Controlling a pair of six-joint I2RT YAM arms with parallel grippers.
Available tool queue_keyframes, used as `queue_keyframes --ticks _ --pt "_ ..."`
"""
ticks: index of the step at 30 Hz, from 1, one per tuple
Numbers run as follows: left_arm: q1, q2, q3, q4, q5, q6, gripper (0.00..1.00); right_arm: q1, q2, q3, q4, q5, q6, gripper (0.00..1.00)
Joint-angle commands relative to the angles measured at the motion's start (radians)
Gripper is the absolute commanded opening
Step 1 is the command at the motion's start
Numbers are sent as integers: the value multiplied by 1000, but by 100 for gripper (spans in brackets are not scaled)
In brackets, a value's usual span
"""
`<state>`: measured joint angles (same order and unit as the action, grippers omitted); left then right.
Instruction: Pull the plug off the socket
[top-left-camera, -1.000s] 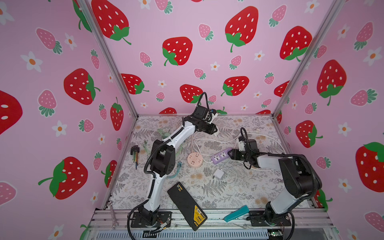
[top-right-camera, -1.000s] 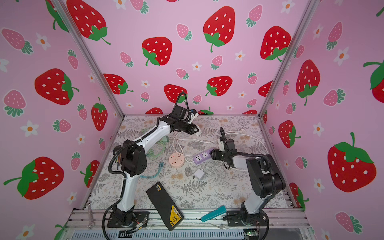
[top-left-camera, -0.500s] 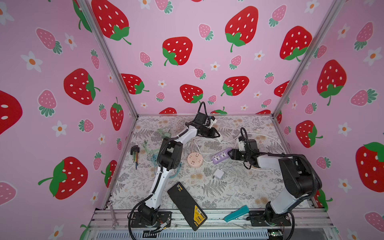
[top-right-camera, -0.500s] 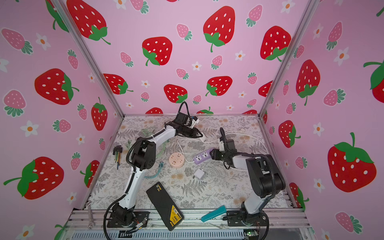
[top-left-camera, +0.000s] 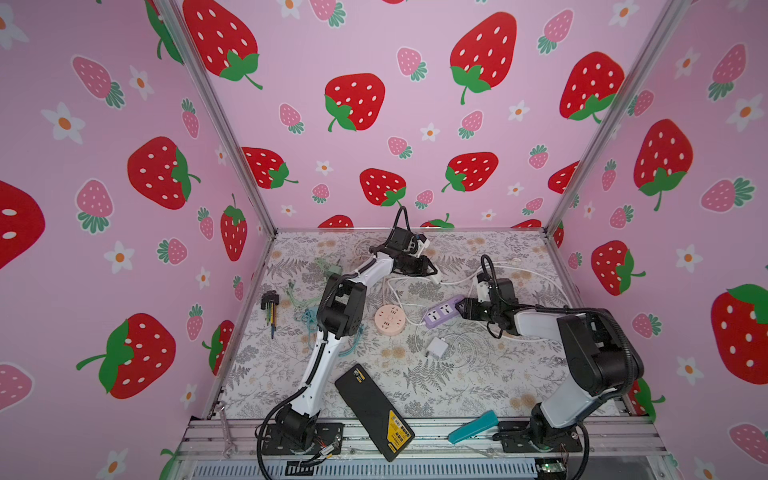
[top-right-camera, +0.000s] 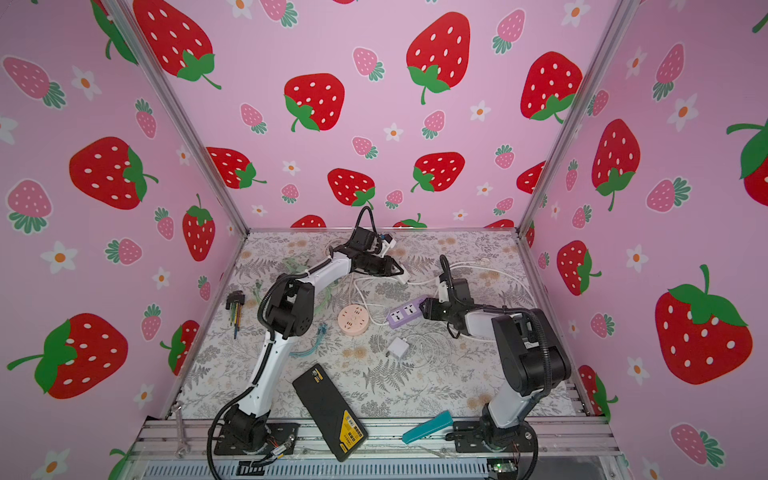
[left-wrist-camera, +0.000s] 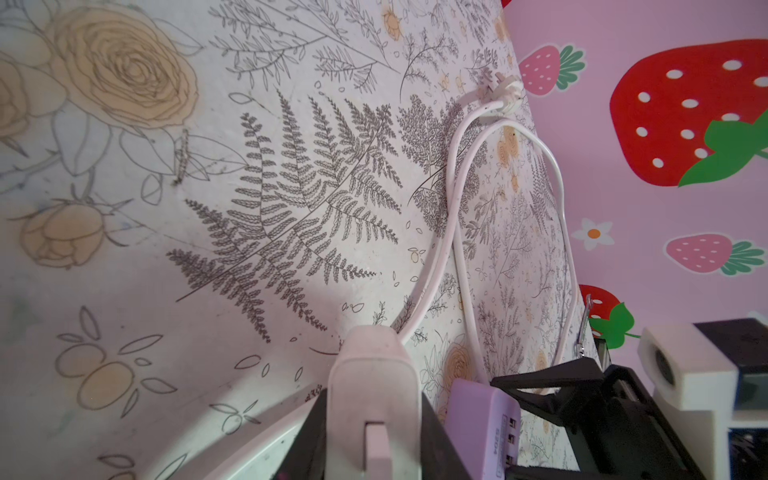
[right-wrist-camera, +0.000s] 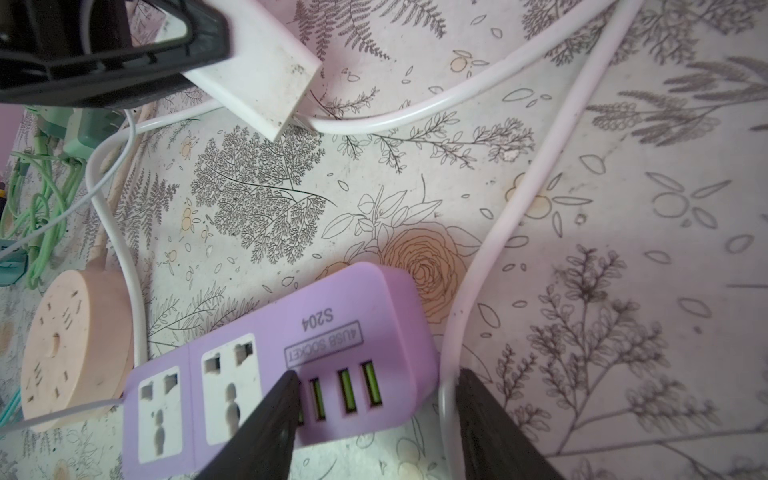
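A white plug sits between the black fingers of my left gripper, which is shut on it. In both top views the plug hangs just above the mat, behind the purple socket strip and apart from it. The right wrist view shows the plug's white body and both outlets of the socket strip empty. My right gripper is shut on the strip's USB end, with a white cord beside one finger.
A round pink socket lies left of the strip, and a white charger with loose cables lies in front. Green cables and hex keys are at the left. A black box and a teal tool lie at the front edge.
My left gripper has carried the plug a little forward and down toward the mat, and the left arm's elbow has swung right. The right gripper and the strip have stayed put.
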<state>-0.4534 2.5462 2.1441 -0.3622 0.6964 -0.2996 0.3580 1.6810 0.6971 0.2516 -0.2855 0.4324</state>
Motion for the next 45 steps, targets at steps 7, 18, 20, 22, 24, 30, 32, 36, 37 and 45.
queue_keyframes --ticks 7,18,20,22,24,30,32,36,37,45 --pt "13 10 35 0 -41 -12 44 9 80 -44 -194 112 -17 61" --pt "40 -82 -37 -76 -180 26 50 9 79 -44 -195 112 -15 61" --pt "48 -112 -64 -88 -217 37 51 9 79 -43 -195 112 -15 61" --pt "54 -151 -98 -93 -251 48 51 9 78 -44 -195 115 -16 61" --pt "57 -194 -131 -96 -285 63 51 10 77 -42 -194 114 -15 61" --pt "58 -311 -166 -162 -340 126 53 10 85 -37 -194 115 -15 61" --pt "58 -316 -145 -194 -344 131 53 10 88 -34 -192 118 -14 61" --pt "58 -322 -120 -245 -360 144 52 10 89 -32 -195 119 -12 61" --pt "58 -340 -135 -243 -364 145 51 9 89 -30 -198 121 -12 61" --pt "58 -598 -324 -178 -473 174 51 10 24 3 -246 161 -15 61"
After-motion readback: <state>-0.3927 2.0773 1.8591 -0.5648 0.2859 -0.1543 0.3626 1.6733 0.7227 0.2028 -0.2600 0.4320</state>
